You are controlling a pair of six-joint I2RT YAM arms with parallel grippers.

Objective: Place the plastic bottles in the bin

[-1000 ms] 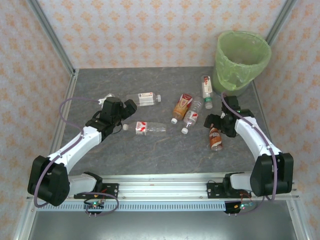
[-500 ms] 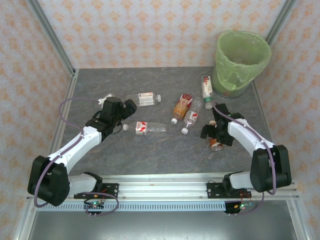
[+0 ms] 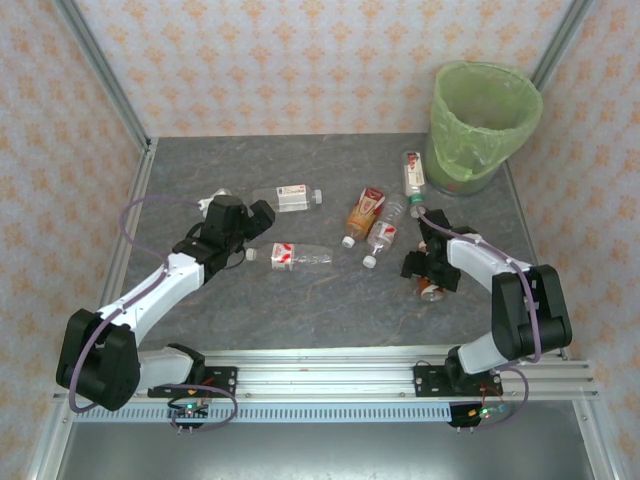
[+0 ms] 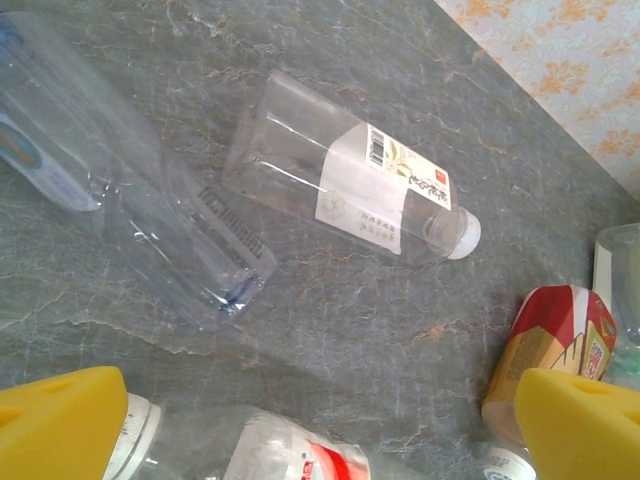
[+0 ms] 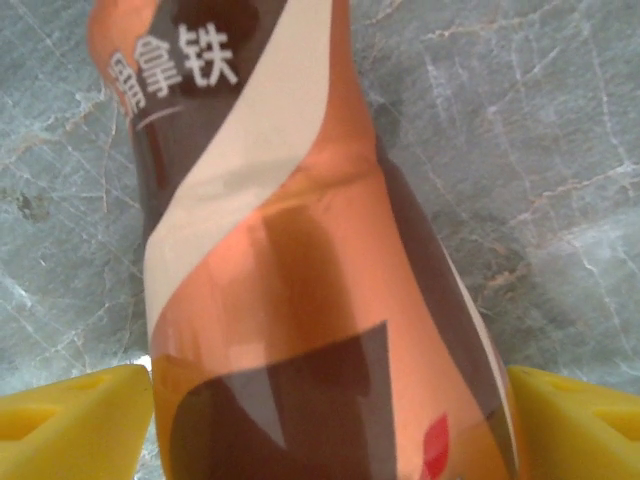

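Here, we see a plastic bottle (image 5: 300, 280) wrapped in a glossy orange, brown and cream label with white characters. It lies on its side on the grey marbled table (image 3: 300, 310), toward the right edge, about midway between the far and near edges. Its long axis runs roughly from far edge to near edge; we cannot tell which end carries the cap. The right gripper (image 5: 325, 425) straddles it crosswise, a yellow pad (image 5: 75, 425) against each side of the label; we cannot tell whether they squeeze it. The bin (image 3: 470, 145), lined with a pale green bag, stands at the far right corner. The left gripper (image 4: 320, 425) hangs spread wide and empty over a clear white-labelled bottle (image 4: 350, 180) toward the left edge.
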